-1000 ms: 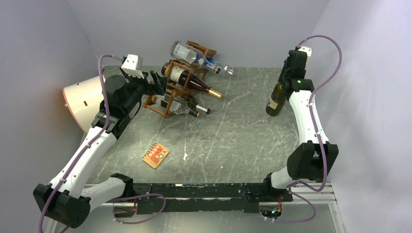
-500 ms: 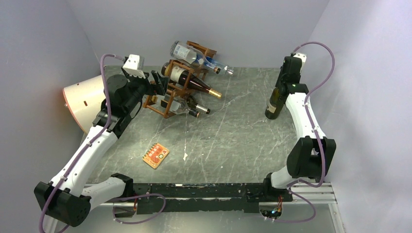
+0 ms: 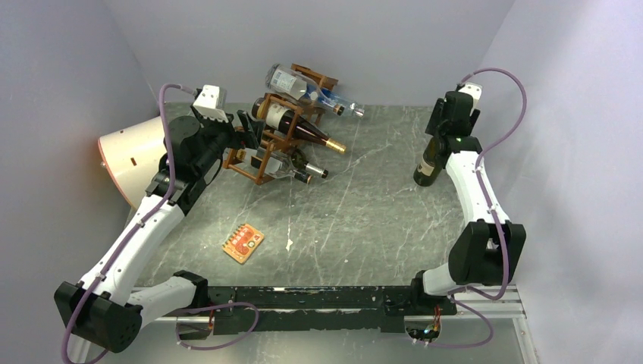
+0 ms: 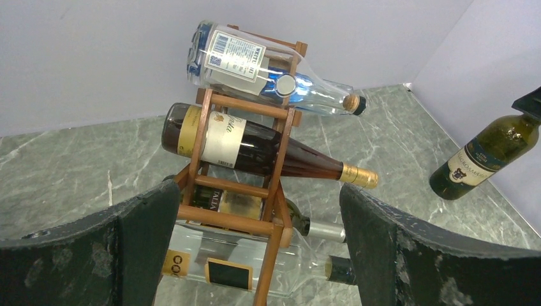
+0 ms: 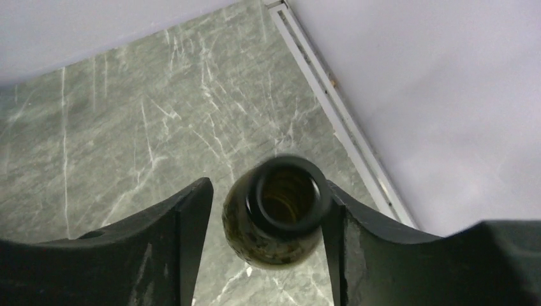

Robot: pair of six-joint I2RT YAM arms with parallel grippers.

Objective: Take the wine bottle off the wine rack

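Top view, wine bottle (image 3: 426,161): dark green glass with a pale label low on the body. It stands on the counter (image 3: 364,212) directly under the right pincer (image 3: 443,129).
Top view, wine rack (image 3: 274,144): reddish-brown bars in stepped open cells, with bottles lying in them. It sits just ahead of the left pincer (image 3: 244,129) and well apart from the right one.
Left wrist view, left pincer (image 4: 258,191): spread wide and holding nothing, with the rack between and beyond its fingers (image 4: 143,242).
Left wrist view, rack load: a clear bottle (image 4: 255,64) lies in the top cell and a gold-capped dark bottle (image 4: 255,153) in the cell below.
Left wrist view, wine bottle: far out past the pincer's right finger.
Right wrist view, right pincer (image 5: 268,191): more than half open around the bottle's neck. The finger nearer the wall touches the rim, and the other finger (image 5: 185,236) is just clear of it.
Right wrist view, wine bottle (image 5: 277,220): round open mouth, dark inside, seen between the fingers.
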